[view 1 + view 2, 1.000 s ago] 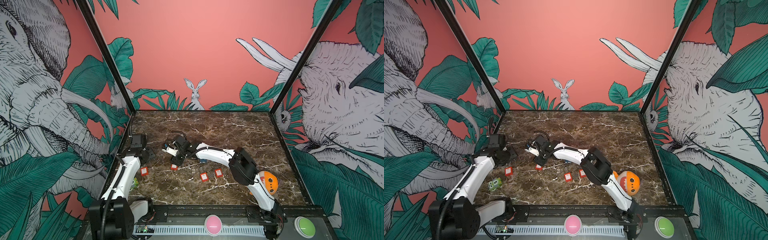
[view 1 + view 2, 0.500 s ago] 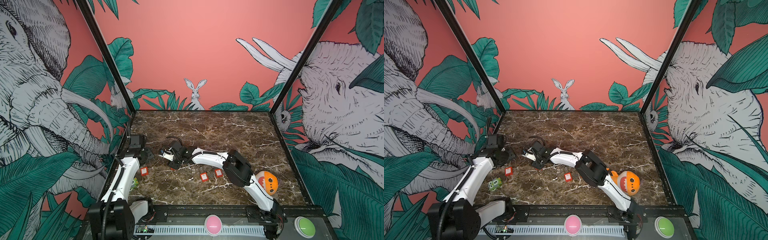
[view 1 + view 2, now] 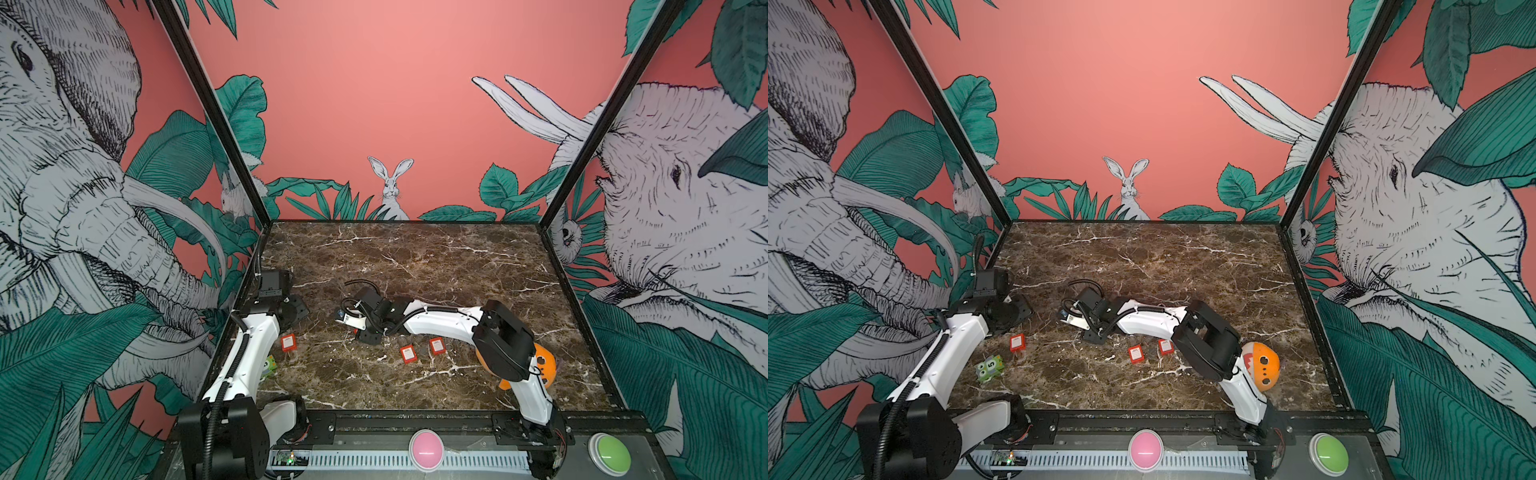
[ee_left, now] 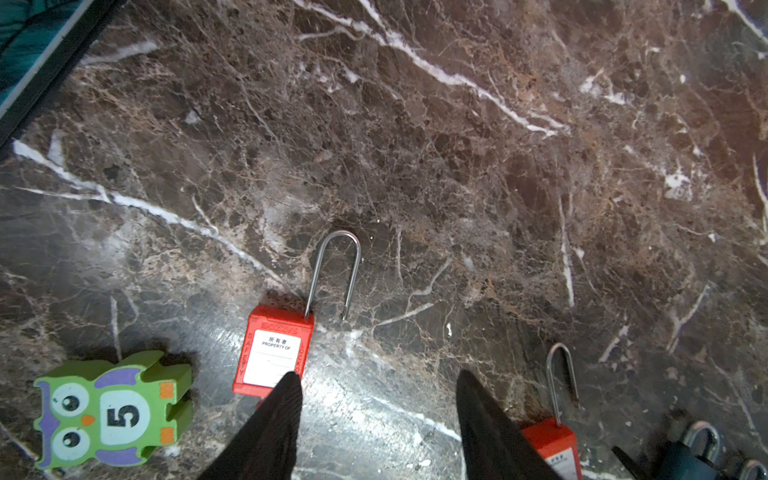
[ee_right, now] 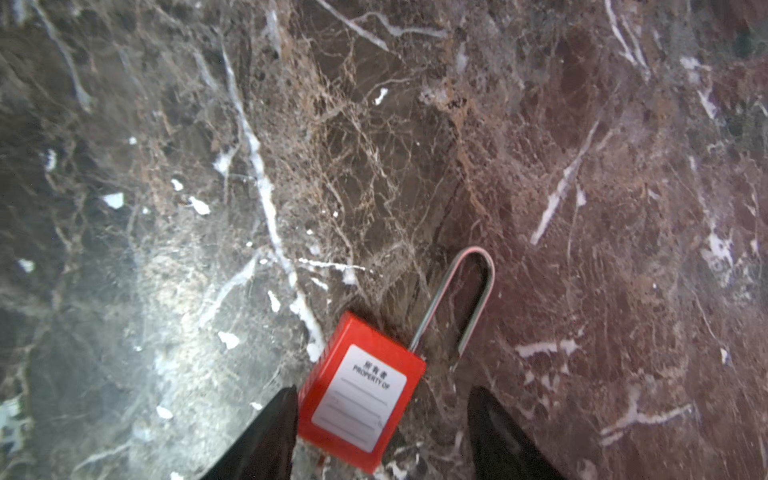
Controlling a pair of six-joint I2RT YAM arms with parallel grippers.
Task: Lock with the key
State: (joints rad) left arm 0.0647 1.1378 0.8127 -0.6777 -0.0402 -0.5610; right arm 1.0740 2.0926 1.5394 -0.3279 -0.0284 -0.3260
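Several red padlocks with long open steel shackles lie on the marble table. One padlock lies between the fingers of my open right gripper, close against one finger. Both top views hide it under that gripper. Another padlock lies just ahead of my open, empty left gripper. Two more padlocks lie beside the right forearm. I cannot make out the key; a dark object with metal rings is cut off in the left wrist view.
A green owl block marked 5 sits near the left arm. An orange ball-shaped toy rests behind the right arm's base. The padlock at my right gripper shows partly behind a left finger. The black frame edge runs close by.
My right gripper has come down over a padlock that lay uncovered beside it a second ago, and its jaws have widened. The left arm has hardly moved.
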